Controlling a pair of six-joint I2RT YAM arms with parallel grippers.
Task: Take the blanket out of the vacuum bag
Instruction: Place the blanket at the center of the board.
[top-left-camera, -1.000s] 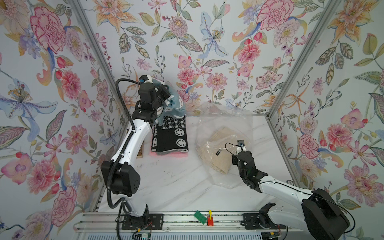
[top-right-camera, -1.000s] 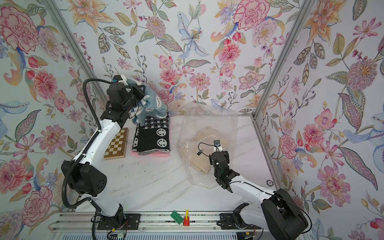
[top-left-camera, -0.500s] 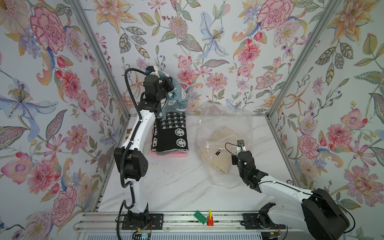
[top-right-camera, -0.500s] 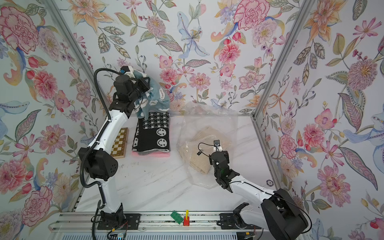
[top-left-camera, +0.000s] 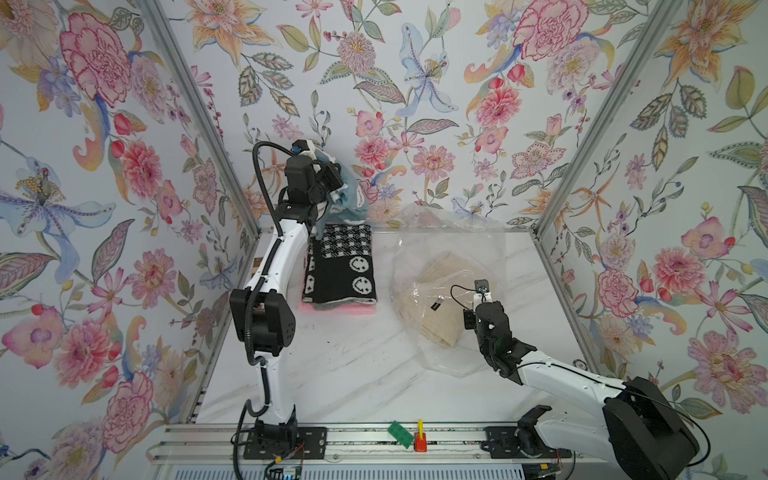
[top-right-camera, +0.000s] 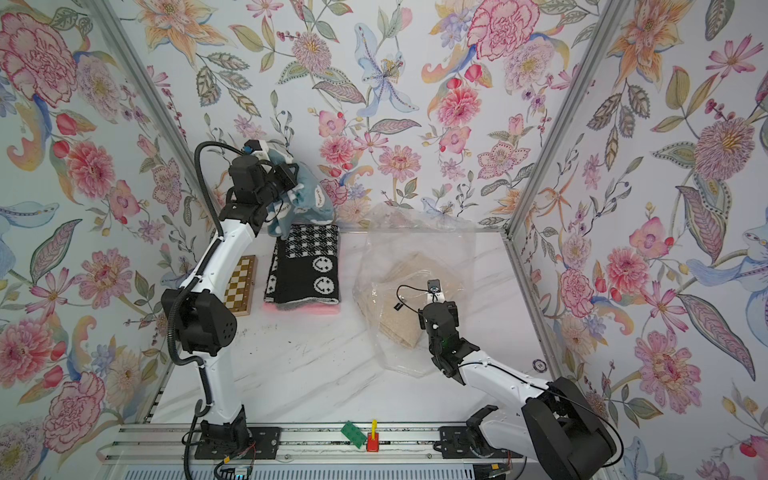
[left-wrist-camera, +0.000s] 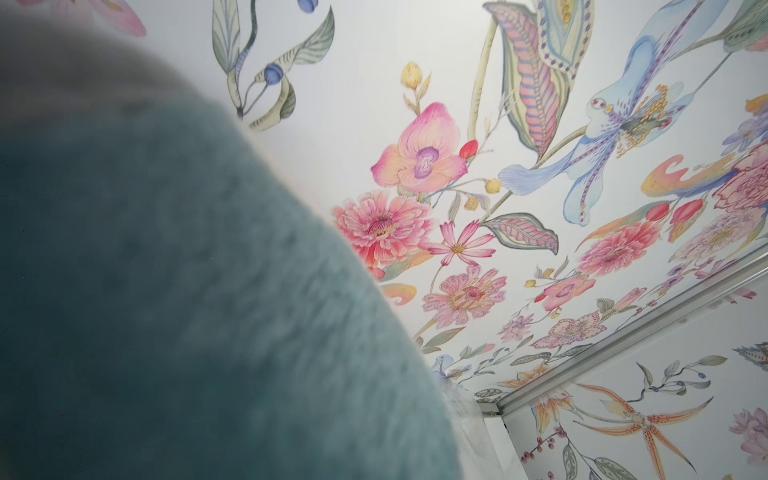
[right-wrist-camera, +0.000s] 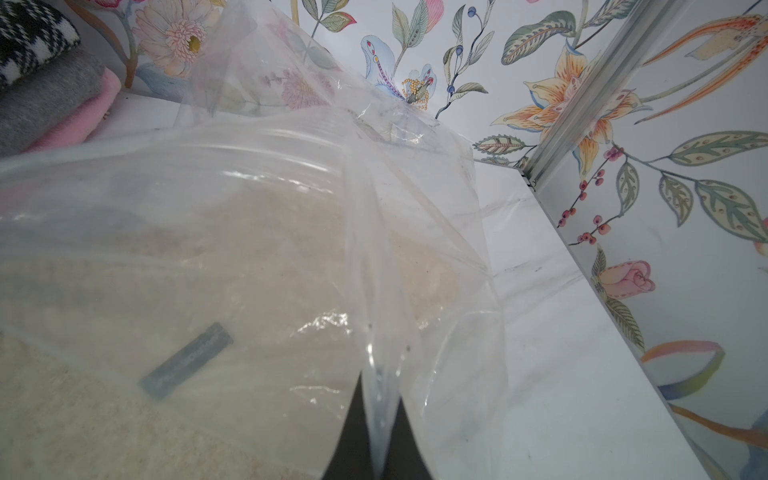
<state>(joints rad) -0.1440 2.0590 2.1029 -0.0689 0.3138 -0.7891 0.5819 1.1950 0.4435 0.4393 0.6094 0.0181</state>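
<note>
High against the back wall, my left gripper (top-left-camera: 332, 178) (top-right-camera: 291, 174) is shut on a fluffy teal blanket (top-left-camera: 351, 199) (top-right-camera: 309, 195). It hangs over the far end of the folded stack. This blanket (left-wrist-camera: 166, 291) fills much of the left wrist view and hides the jaws. The clear vacuum bag (top-left-camera: 453, 237) (top-right-camera: 415, 237) (right-wrist-camera: 291, 174) lies at the right of the table, and a folded beige blanket (top-left-camera: 440, 282) (top-right-camera: 411, 270) (right-wrist-camera: 249, 257) is inside it. At the bag's near right edge, my right gripper (top-left-camera: 469, 320) (top-right-camera: 422, 322) (right-wrist-camera: 380, 386) is shut on its film.
A stack of folded blankets, black-and-white smiley one (top-left-camera: 340, 266) on top with grey and pink below, sits at the back left. A checkerboard (top-right-camera: 240, 286) lies beside it near the left wall. A green piece (top-left-camera: 399, 434) and a red-and-yellow piece (top-left-camera: 420, 436) rest on the front rail.
My left arm swung in from the left wall and carried the teal blanket a little right, toward the back wall; it has since dipped slightly. The right arm and the bag have not moved.
</note>
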